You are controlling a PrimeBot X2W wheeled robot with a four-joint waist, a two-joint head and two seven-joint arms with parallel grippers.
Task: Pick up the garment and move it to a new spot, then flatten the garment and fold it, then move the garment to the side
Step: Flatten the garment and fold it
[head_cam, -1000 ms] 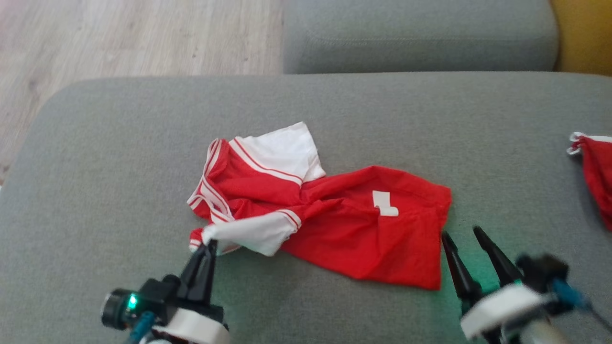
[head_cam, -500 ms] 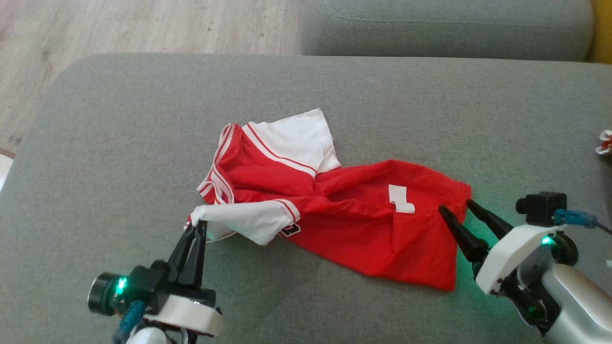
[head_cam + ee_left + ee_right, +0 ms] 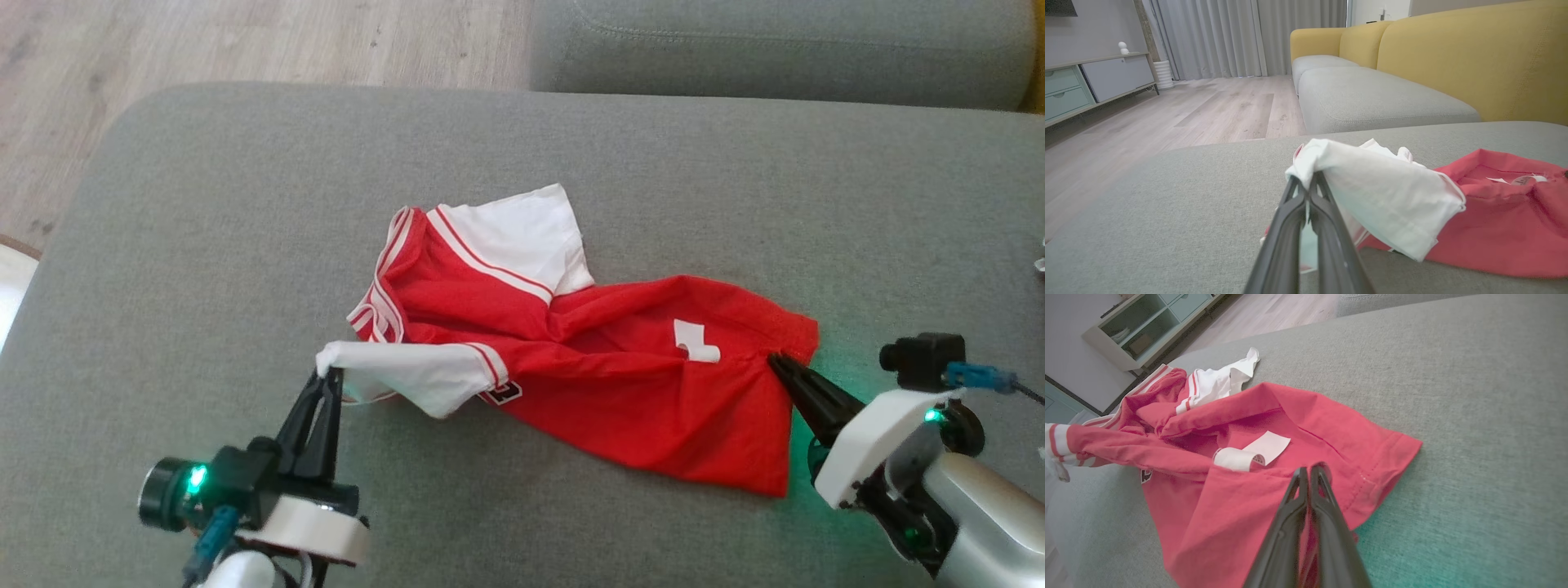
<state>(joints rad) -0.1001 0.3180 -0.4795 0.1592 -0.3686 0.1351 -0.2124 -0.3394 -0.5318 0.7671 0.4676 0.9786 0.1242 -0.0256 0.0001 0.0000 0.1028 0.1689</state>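
At the tips of the left end effector (image 3: 331,377), the cuff of a white sleeve (image 3: 408,376) is pinched. Fingers are clenched on it and the cloth bunches over the tips; the left wrist view shows this too (image 3: 1306,181). The sleeve belongs to a red-and-white jersey (image 3: 620,384), which lies crumpled on a grey seat cushion (image 3: 204,245) and spreads from this end effector toward the other one.

Right end effector (image 3: 780,359): fingers pressed together on the jersey's red hem (image 3: 804,331). In the right wrist view (image 3: 1310,469) red fabric shows between the two fingers. Just beyond its tips a white label (image 3: 1267,446) sits on the red cloth, one end curled. Further out past the label is the second white sleeve (image 3: 1216,381), with red stripes at its seam, lying flat on the cushion.

The red body (image 3: 1208,506) is wrinkled and folded over itself between the two end effectors. A green glow falls on the cushion beside the right end effector.

Beyond the left end effector's tips: another grey cushion (image 3: 1372,94), a yellow sofa back (image 3: 1474,61), wood floor (image 3: 1208,106), a sideboard (image 3: 1086,81) and grey curtains (image 3: 1216,36).
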